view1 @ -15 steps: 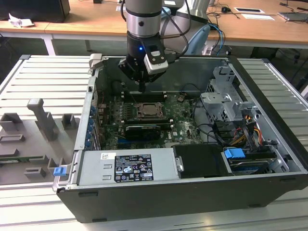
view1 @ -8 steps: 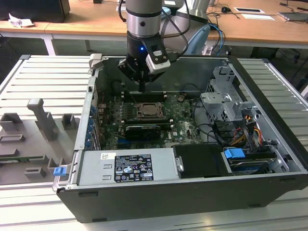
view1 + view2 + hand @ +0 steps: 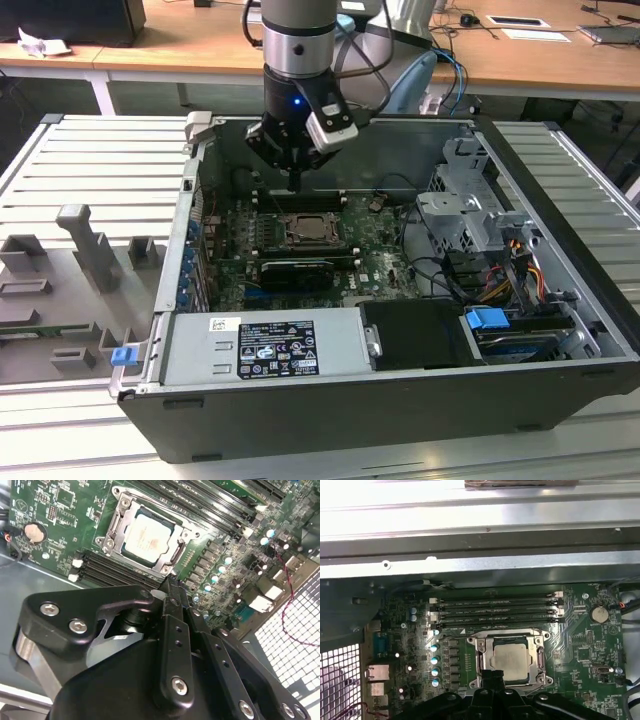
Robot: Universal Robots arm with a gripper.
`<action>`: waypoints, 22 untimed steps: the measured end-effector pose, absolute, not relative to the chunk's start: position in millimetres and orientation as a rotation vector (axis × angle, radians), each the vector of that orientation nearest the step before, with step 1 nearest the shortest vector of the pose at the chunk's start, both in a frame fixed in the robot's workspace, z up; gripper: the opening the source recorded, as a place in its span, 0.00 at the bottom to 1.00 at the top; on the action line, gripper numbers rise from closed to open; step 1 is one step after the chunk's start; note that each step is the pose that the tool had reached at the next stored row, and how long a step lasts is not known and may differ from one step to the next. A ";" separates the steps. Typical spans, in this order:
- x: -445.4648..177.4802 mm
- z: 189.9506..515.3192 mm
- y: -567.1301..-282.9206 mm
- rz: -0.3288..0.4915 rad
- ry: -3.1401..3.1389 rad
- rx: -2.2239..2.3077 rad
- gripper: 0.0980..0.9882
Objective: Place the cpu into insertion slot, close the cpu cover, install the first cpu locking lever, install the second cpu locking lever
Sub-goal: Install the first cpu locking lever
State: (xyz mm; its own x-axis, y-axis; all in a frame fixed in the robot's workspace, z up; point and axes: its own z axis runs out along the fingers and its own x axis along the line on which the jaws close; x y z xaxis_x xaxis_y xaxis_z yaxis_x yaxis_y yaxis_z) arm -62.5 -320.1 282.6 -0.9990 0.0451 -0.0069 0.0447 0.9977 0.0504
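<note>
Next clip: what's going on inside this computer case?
The arm's black end effector, shut and empty, hangs over the green motherboard in the open dark computer case, its tip by a corner of the square metal-rimmed socket. The small square chip with the pale silver-beige top sits in that socket, the thin silver metal frame plate down around it.

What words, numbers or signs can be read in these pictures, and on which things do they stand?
Label on the power supply: print too small to read.
Motherboard: white lettering, too blurred to read.
cpu: faint marking on its top, not readable.
So no text can be quoted.
</note>
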 end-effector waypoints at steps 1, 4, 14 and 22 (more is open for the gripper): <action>-62.5 282.5 -320.1 0.079 3.132 0.053 0.01; -62.6 282.5 -320.1 0.079 3.134 -0.007 0.01; -62.5 282.5 -320.1 0.080 3.128 -0.250 0.01; -62.7 280.4 -320.8 0.079 3.116 -0.391 0.01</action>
